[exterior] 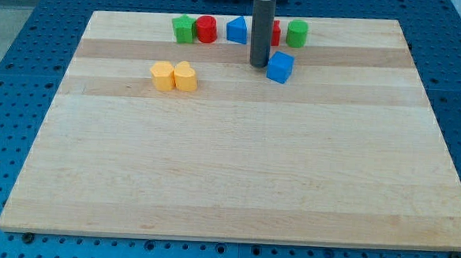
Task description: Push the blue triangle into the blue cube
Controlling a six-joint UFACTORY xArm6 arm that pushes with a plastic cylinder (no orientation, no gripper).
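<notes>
The blue triangle [236,30] sits near the view's top edge of the wooden board, just left of the rod. The blue cube [280,67] lies lower and to the right, turned at an angle. My tip [258,64] rests on the board between them, just left of the cube and below-right of the triangle. It stands very close to the cube; I cannot tell whether it touches it.
A green block [183,28] and a red cylinder [206,29] stand left of the triangle. A red block [276,33] is partly hidden behind the rod, with a green cylinder [297,33] to its right. Two yellow blocks [163,75] [185,77] sit together at the left.
</notes>
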